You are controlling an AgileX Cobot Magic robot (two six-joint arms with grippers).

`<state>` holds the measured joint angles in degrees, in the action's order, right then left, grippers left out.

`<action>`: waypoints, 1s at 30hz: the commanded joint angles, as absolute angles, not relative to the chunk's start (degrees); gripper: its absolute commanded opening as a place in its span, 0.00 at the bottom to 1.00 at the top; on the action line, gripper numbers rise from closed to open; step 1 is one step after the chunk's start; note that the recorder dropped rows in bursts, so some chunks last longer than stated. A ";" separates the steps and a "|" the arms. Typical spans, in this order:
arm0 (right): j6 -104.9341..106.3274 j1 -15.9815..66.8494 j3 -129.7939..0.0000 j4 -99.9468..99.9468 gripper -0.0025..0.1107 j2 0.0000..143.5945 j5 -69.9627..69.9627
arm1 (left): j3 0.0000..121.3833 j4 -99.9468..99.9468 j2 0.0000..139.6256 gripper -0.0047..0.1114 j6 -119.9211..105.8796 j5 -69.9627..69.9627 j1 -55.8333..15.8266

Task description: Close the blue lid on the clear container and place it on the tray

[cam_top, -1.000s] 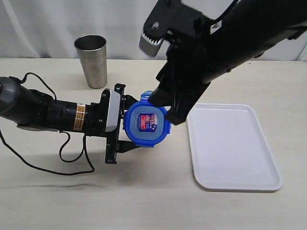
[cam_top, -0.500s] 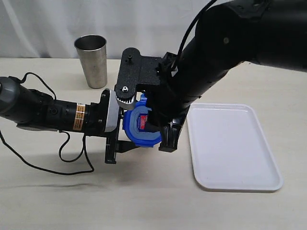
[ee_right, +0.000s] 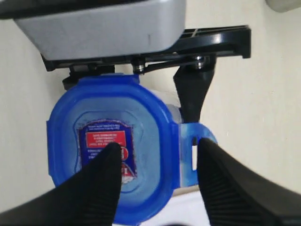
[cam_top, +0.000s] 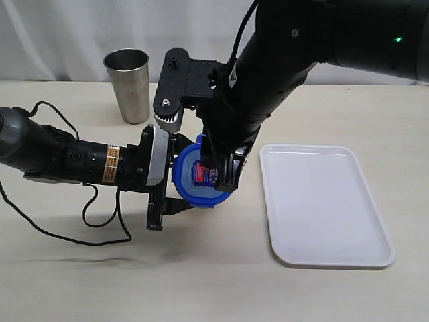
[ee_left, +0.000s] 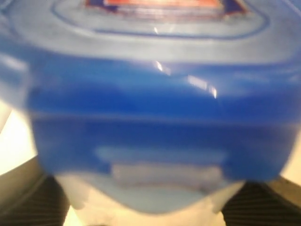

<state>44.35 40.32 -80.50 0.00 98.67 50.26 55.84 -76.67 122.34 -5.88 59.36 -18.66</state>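
My left gripper (cam_top: 178, 173) reaches in level from the left and is shut on the clear container (ee_left: 155, 200), whose cloudy wall sits between its dark fingers (ee_left: 26, 205). The blue lid (cam_top: 191, 188) sits on the container's mouth, its red-and-blue sticker facing the camera. The lid (ee_left: 155, 94) fills the left wrist view. My right gripper (cam_top: 221, 171) comes down from the upper right and stands open over the lid (ee_right: 150, 122). One finger (ee_right: 106, 169) lies over the sticker, the other (ee_right: 216, 165) just outside a flap (ee_right: 194, 136) that sticks out sideways. The white tray (cam_top: 322, 208) lies to the right.
A shiny steel cup (cam_top: 129, 84) stands at the back left. The left arm's black cable (cam_top: 100, 221) loops on the table in front of that arm. The right arm's bulk hangs over the middle of the table.
The right arm has swung round and lowered, bringing its open fingers down over the lid's face and hiding part of it. The left arm and the container have stayed put.
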 commanded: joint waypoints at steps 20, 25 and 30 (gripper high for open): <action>42.36 40.05 -80.65 -1.07 0.41 106.58 57.59 | 56.18 -76.71 121.48 0.04 -0.31 65.76 -18.73; 41.41 40.05 -80.65 -0.93 0.35 108.05 58.58 | 56.18 -75.88 121.48 0.04 1.18 67.21 -18.73; 41.14 40.05 -80.53 -0.93 0.35 108.29 58.22 | 56.18 -74.72 121.48 0.04 2.86 67.32 -18.73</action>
